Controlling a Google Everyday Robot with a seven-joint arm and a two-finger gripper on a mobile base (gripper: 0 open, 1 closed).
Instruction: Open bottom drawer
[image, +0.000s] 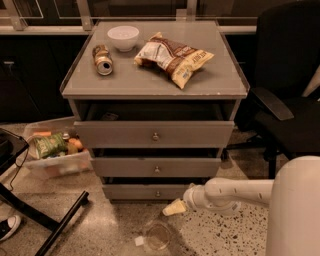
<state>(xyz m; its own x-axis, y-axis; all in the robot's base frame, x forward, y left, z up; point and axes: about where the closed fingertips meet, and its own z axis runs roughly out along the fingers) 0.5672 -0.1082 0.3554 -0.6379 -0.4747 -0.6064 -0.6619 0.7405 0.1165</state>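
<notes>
The grey cabinet (150, 87) has three drawers. The bottom drawer (135, 192) is the lowest, with a small round metal knob (158, 193); its front stands slightly out from the cabinet. The middle drawer (156, 167) and the taller top drawer (154, 134) are also slightly out. My gripper (172, 207) is at the end of the white arm (235, 194), low and just right of the bottom drawer's knob, a little below the drawer front. It appears as a pale tip in front of the drawer.
On the cabinet top lie a white bowl (123, 37), a can (103, 59) on its side and a chip bag (174, 58). A clear bin (55, 152) of snacks stands on the floor at left. A black office chair (285, 95) is at right. A clear cup (157, 236) lies on the floor.
</notes>
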